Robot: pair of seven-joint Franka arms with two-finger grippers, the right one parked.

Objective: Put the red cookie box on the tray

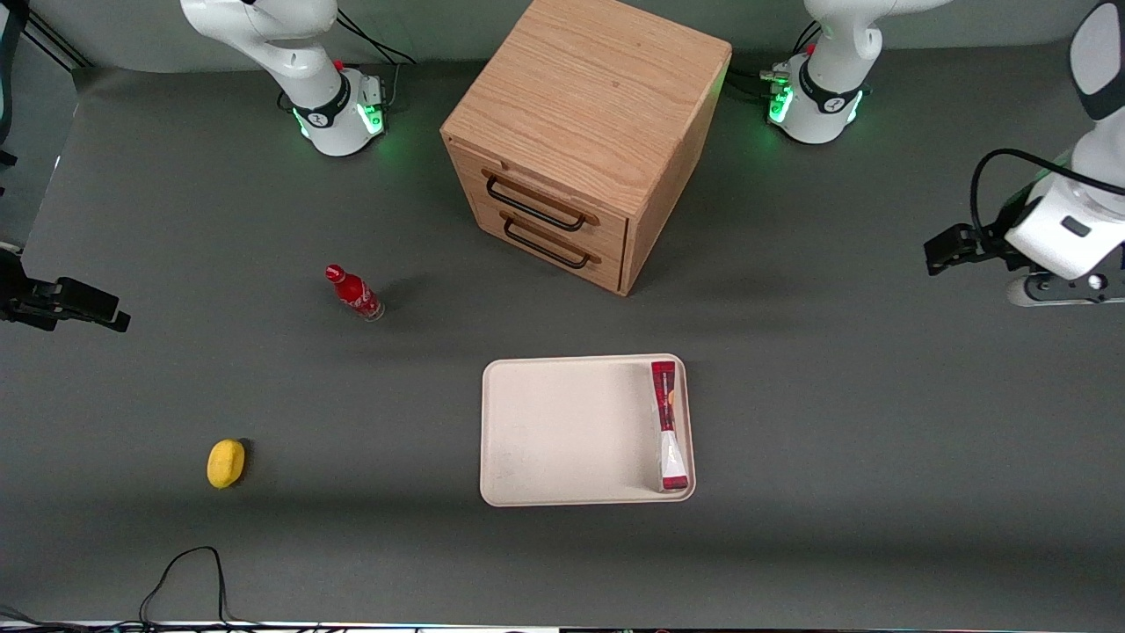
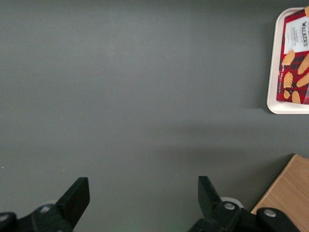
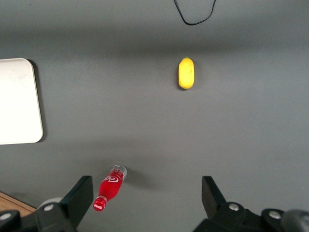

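Basically done: red cookie box (image 1: 668,425) lies inside the tray (image 1: 562,492) at centre frame; my gripper (image 2: 144,200), jaws apart and empty, sits far off, mid-right edge

- This was a robotics lab: two white arm bases (image 1: 338,114) with green lights were bolted to a grey matte desk (image 1: 176,378).
- Black cables (image 1: 180,576) trailed over it, and assorted test props sat apart, among them a small oak two-drawer cabinet (image 1: 580,141).
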